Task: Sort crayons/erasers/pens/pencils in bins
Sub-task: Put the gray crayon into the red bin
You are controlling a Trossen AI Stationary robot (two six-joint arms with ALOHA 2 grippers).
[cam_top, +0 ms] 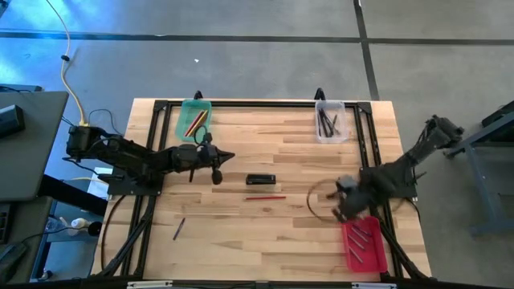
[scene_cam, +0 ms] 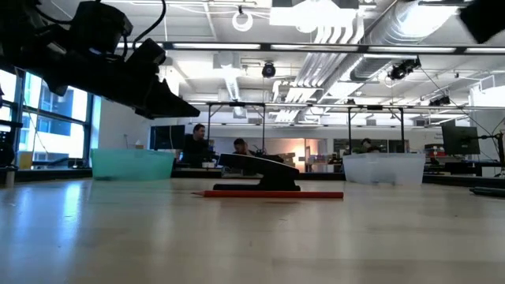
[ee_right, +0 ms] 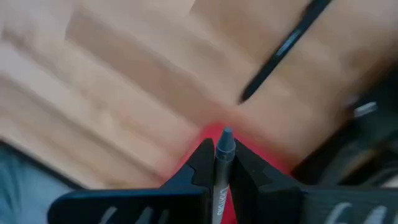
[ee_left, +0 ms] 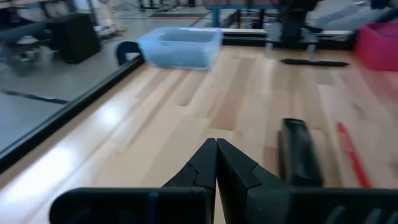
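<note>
The right gripper (ee_right: 217,163) is squeezing a grey pen (ee_right: 222,163) just above the red bin (cam_top: 364,245). The left gripper (ee_left: 216,163) is clenched on nothing, hanging near a black stapler (cam_top: 260,180) and a red pencil (cam_top: 266,197) on the table (cam_top: 241,233).

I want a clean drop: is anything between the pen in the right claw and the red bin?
Nothing visible is. The right claw is shut on a grey pen right at the red bin, whose red rim shows just beyond its fingertips. The loose black pen lies off to the side.
</note>
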